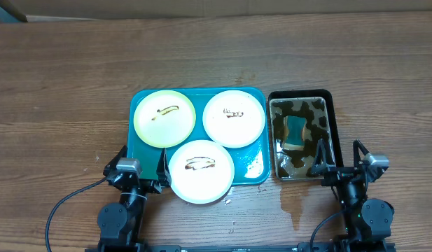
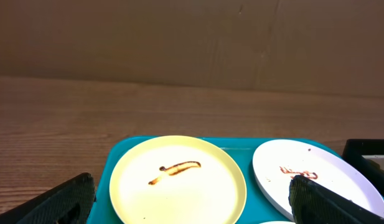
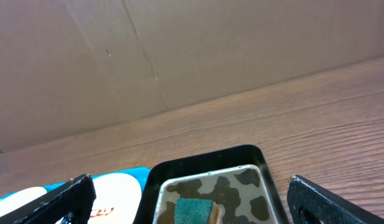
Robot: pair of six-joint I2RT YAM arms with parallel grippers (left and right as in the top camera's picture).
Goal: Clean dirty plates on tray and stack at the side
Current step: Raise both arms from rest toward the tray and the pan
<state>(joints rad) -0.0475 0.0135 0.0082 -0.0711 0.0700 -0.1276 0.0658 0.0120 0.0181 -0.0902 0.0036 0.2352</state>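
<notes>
so, nothing is cleaned yet. the left hand (image 1: 141,166) hangs by the tray (image 1: 254,166), fingers apart, holding nothing. three plates lie on the tray, all with sauce: yellow plate (image 1: 164,118), front plate (image 1: 201,171), back plate (image 1: 234,118). next, i think, the sponge (image 1: 295,131) in the pan (image 1: 336,133) must be picked up. the right hand (image 1: 339,161), fingers apart too, is near it. the sponge lies on the pan's blotchy floor. the left wrist view cuts off most of the front plate.
</notes>
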